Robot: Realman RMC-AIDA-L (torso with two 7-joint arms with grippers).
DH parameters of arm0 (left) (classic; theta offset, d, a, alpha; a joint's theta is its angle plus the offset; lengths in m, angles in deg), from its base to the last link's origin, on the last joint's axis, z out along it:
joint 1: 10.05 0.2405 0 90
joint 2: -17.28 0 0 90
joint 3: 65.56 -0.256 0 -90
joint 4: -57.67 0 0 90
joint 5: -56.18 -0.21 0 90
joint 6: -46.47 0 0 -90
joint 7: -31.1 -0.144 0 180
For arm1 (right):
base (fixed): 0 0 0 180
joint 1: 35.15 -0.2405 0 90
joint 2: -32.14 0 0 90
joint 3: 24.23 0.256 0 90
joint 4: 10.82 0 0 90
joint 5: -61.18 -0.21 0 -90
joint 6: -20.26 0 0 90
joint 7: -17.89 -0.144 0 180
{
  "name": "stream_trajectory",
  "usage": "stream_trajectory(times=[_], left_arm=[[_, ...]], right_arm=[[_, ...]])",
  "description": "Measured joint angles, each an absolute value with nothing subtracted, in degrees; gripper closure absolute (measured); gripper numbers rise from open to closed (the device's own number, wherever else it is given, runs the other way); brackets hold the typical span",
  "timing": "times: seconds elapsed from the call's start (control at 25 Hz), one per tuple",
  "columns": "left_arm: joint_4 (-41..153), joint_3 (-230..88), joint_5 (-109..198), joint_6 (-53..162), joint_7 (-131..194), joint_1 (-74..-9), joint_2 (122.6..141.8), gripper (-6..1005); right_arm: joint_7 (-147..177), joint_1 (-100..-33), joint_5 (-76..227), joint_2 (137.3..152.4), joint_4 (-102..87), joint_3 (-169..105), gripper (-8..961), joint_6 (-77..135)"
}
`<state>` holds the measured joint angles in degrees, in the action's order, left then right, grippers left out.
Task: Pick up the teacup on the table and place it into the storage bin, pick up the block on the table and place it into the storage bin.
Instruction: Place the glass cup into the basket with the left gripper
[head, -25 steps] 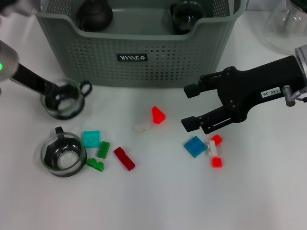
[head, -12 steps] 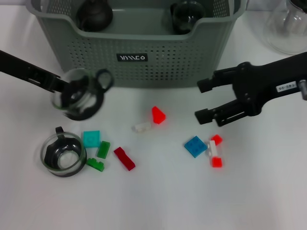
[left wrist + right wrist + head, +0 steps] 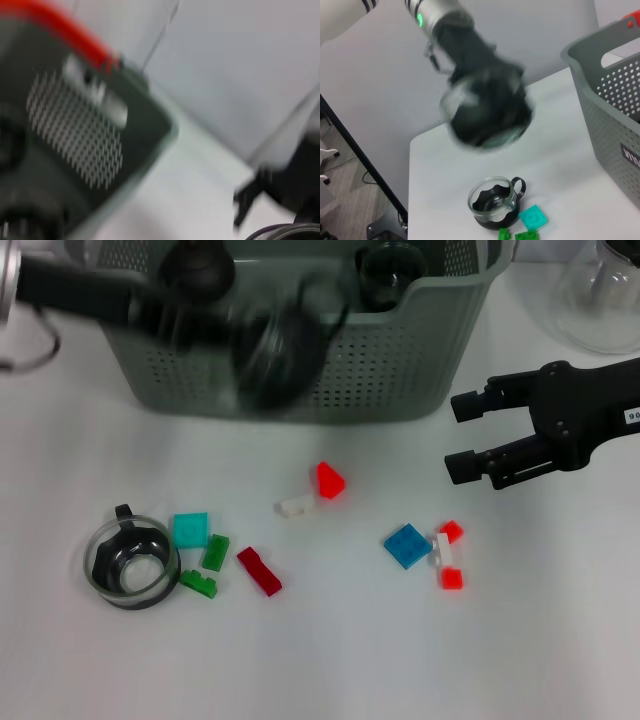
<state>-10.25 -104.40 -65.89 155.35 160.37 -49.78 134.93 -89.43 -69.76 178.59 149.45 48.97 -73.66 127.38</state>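
Left gripper (image 3: 215, 330) clamped on glass teacup (image 3: 275, 355), level with storage bin (image 3: 400, 360) front wall, opening just beyond. Right gripper (image 3: 462, 435) open, empty, above blue block (image 3: 407, 545).

Grey-green perforated storage bin (image 3: 400, 370) — red, green, blue blocks (image 3: 407, 545).

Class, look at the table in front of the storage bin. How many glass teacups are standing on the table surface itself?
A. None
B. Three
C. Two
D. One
D: a single teacup stands on the table beside the teal block, while the left end effector carries another, blurred, in front of the storage bin.
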Motion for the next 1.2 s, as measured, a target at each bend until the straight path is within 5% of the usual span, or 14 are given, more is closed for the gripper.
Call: stream_trajectory(times=[0.6, 0.8, 1.2], left_arm=[[-6.18, -113.78, -79.28, 120.89, 169.77, -64.85, 133.16, 955], [-1.40, -116.42, -87.07, 113.79, 171.85, -68.15, 133.94, 955], [4.53, -118.16, -106.72, 106.01, 172.72, -74.02, 138.62, 955]], right_arm=[[-89.05, -69.74, 178.62, 148.86, 48.76, -73.99, 7, 127.82], [-89.08, -70.10, 178.72, 148.95, 48.76, -74.27, 7, 127.59], [-91.59, -72.31, 180.08, 149.90, 46.14, -75.99, 7, 127.09]])
